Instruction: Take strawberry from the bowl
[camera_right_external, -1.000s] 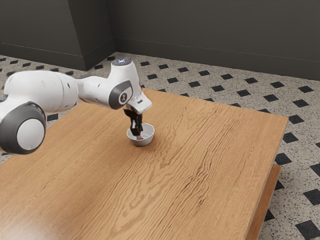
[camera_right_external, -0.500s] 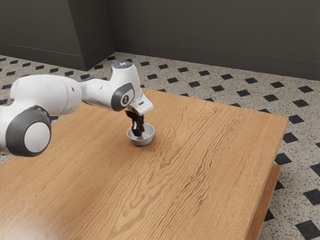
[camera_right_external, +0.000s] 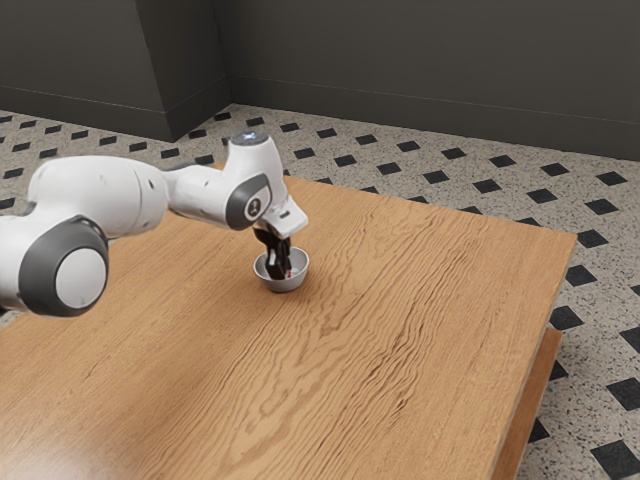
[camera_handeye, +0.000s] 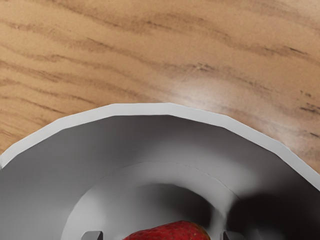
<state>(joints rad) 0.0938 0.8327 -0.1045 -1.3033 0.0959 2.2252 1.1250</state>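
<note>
My gripper (camera_right_external: 278, 272) reaches down into the small white bowl (camera_right_external: 297, 278) in the exterior view, its black fingers inside the rim. A bit of the red strawberry (camera_right_external: 289, 272) shows beside them. In the wrist view the strawberry (camera_handeye: 172, 233) lies in the bowl (camera_handeye: 170, 109), partly cut off by the lower edge. The tips of my gripper (camera_handeye: 163, 236) stand open on either side of it, with a gap on both sides. Most of the strawberry's lower part is hidden.
The bowl stands on a wooden table (camera_right_external: 400, 300), whose far edge runs behind the bowl. The bowl's wall rises around the fingers. A tiled floor (camera_right_external: 490, 187) and dark walls (camera_right_external: 420, 60) lie beyond the table.
My hand has moved down, deeper into the bowl, and slightly toward the exterior view's right. The bowl has stayed where it was.
</note>
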